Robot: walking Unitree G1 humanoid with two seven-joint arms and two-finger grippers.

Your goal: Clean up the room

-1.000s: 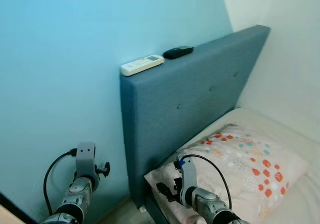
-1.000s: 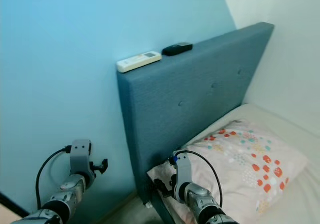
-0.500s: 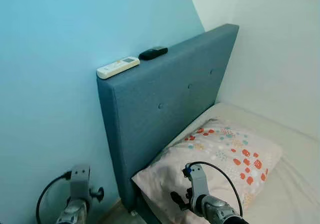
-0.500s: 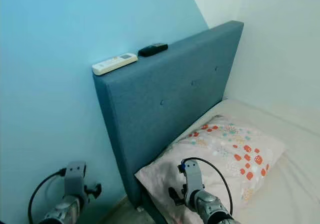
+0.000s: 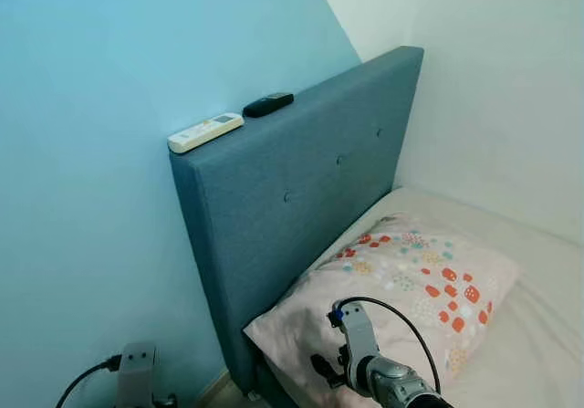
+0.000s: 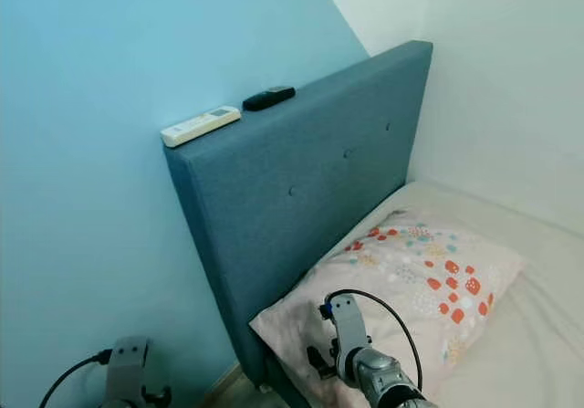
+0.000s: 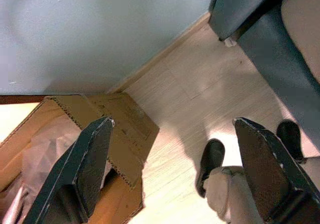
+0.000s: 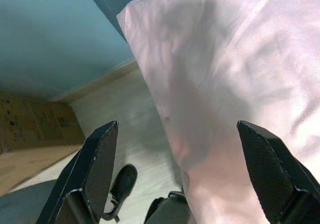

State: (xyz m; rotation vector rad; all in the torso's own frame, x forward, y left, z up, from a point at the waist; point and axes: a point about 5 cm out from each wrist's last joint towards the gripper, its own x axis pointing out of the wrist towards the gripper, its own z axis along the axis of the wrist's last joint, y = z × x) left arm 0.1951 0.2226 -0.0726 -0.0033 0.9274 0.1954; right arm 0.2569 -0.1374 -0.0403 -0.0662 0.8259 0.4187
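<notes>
The left gripper (image 7: 170, 169) hangs low with its black fingers (image 7: 82, 164) spread wide and holding nothing, above pale wood floor (image 7: 200, 93) beside an open brown cardboard box (image 7: 65, 134). Blue wall (image 5: 91, 198) stands just behind it. A white rectangular remote control (image 5: 205, 132) lies on the top edge of the tall blue upholstered headboard (image 5: 301, 189), with a black oblong device (image 5: 268, 105) just beside it. The right gripper (image 8: 175, 169) also has its fingers (image 8: 95, 169) released and empty, poised over the near corner of a pink pillow with coloured dots (image 5: 411, 280), which rests on the cream bed (image 5: 538, 335) against the headboard. A white wall (image 5: 493, 88) closes the right side.
</notes>
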